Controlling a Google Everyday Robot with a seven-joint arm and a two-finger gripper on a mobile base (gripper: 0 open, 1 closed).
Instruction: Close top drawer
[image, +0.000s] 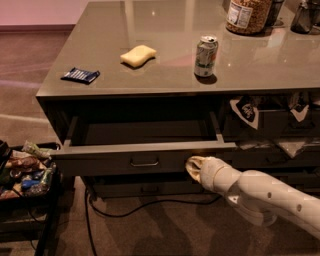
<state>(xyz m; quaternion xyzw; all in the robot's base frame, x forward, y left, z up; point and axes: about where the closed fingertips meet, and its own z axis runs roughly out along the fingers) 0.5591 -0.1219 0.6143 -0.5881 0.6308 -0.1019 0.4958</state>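
Note:
The top drawer (110, 159) of the grey cabinet stands pulled out. Its dark front panel has a small metal pull (145, 162) at the centre, and its inside is in shadow. My gripper (193, 167), on the end of the white arm (260, 192), comes from the lower right. Its tip rests against the right part of the drawer's front panel, to the right of the pull.
On the cabinet top (165, 75) lie a yellow sponge (138, 55), a soda can (206, 56), a blue packet (80, 75) and a jar (247, 15). Right-hand drawers (272, 120) have cloth and paper sticking out. A snack tray (25, 172) stands at left. A cable (150, 202) crosses the floor.

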